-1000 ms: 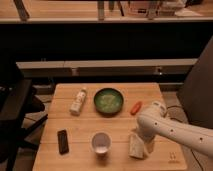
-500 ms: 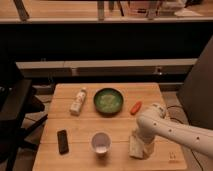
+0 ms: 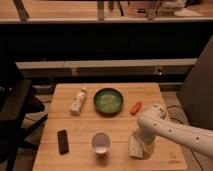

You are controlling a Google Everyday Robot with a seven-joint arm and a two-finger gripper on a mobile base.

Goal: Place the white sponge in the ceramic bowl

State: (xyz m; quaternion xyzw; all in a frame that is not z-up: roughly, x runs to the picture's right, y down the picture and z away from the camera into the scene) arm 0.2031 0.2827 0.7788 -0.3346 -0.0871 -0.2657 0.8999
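Observation:
The white sponge (image 3: 135,145) is an off-white block at the front right of the wooden table (image 3: 80,125), right under my gripper (image 3: 142,145). The gripper hangs from the white arm that comes in from the right and sits down on the sponge, covering part of it. The ceramic bowl (image 3: 108,100) is dark green with a pale green inside and stands at the middle back of the table, well behind and left of the gripper.
A white cup (image 3: 101,142) stands just left of the sponge. A white bottle with a label (image 3: 78,100) lies left of the bowl. A small orange-red object (image 3: 135,107) lies right of the bowl. A black flat device (image 3: 63,141) lies at the front left.
The arm has shifted slightly left and lower over the sponge. The other objects have not moved.

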